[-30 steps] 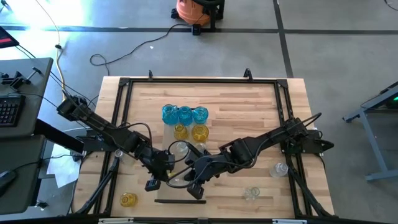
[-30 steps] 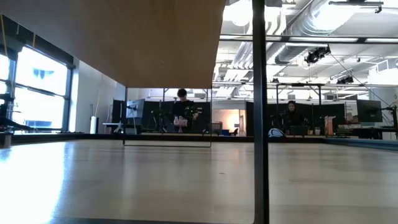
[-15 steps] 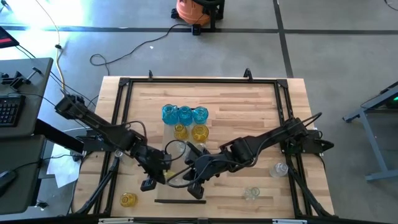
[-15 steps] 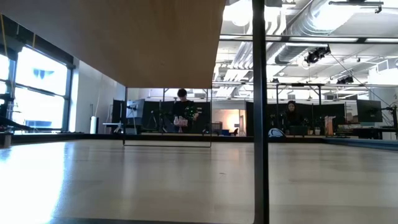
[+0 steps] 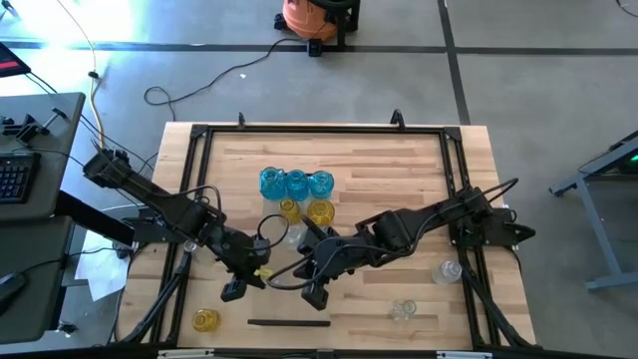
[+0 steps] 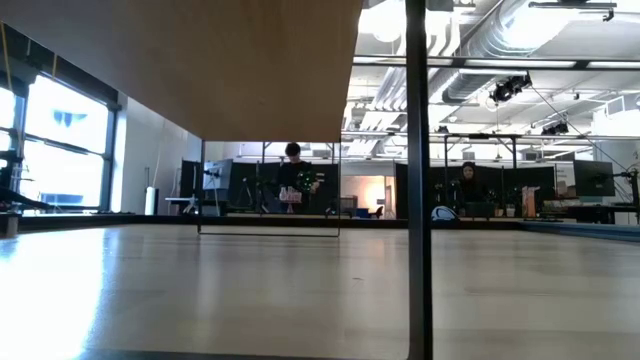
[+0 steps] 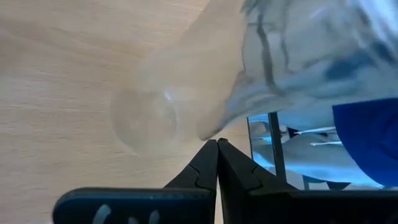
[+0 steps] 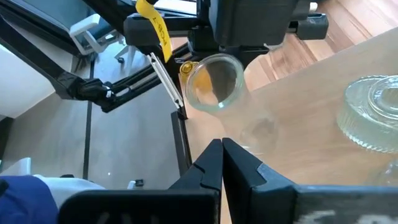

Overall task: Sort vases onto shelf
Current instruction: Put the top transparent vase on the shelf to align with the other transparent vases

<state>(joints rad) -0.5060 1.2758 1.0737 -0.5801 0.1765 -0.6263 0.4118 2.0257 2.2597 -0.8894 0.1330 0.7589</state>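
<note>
While both of my claws are pinched shut on nothing, no vase is being carried. My left claw (image 5: 234, 290) hangs well above the near-left part of the raised shelf. Just past its closed tips lies a clear round-bodied glass vase (image 7: 146, 115), near but not gripped. My right claw (image 5: 314, 293) sits close beside it toward the middle, its tips also together, and it faces the left arm across a short gap.

Farther out, three blue translucent glass vases (image 5: 296, 183) stand in a tight row at the raised shelf's far end, with two yellow glass vases (image 5: 320, 212) just in front of them. A lone yellow vase (image 5: 205, 320) sits at the worktop's near-left corner. Two more clear vases (image 5: 448, 270) stand well apart on the near-right side.

A pale smooth wooden shelf panel (image 6: 200, 60) fills the upper left of the low view, and I see no vase on it from there. I judge the sorting mostly done. The colours are partly gathered, and most vases I can see rest on the shelf.
</note>
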